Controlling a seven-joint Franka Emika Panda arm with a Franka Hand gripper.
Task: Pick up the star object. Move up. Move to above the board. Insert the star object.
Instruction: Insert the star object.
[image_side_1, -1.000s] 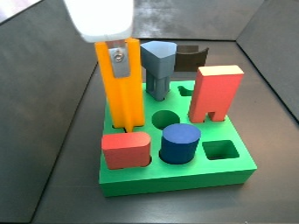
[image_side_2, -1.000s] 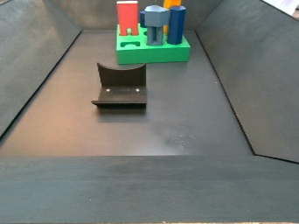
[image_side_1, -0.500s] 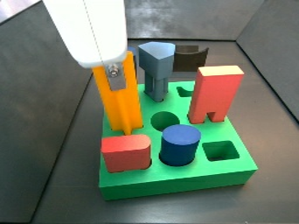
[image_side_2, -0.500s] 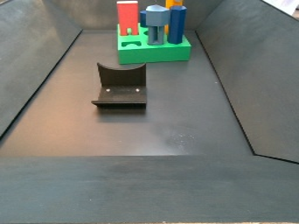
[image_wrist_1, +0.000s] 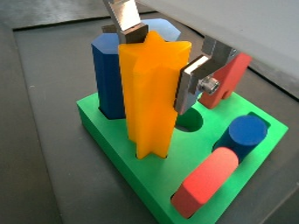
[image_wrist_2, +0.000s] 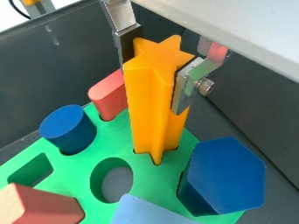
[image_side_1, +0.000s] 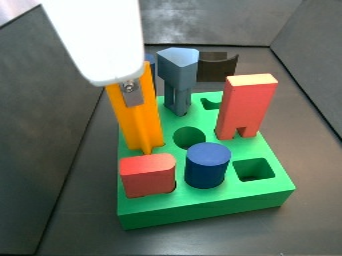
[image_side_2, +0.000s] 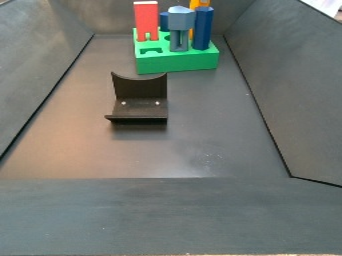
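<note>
Silver-fingered gripper is pinching the tall orange-yellow star-profile prism, standing upright in the bright green slab board.

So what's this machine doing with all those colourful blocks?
It is fitting shaped pegs into a green board. The arm's tool sits at the top of the tall orange star object, one finger on either side. The star's lower end is already in its hole in the board. The fingers still grip it.
</note>
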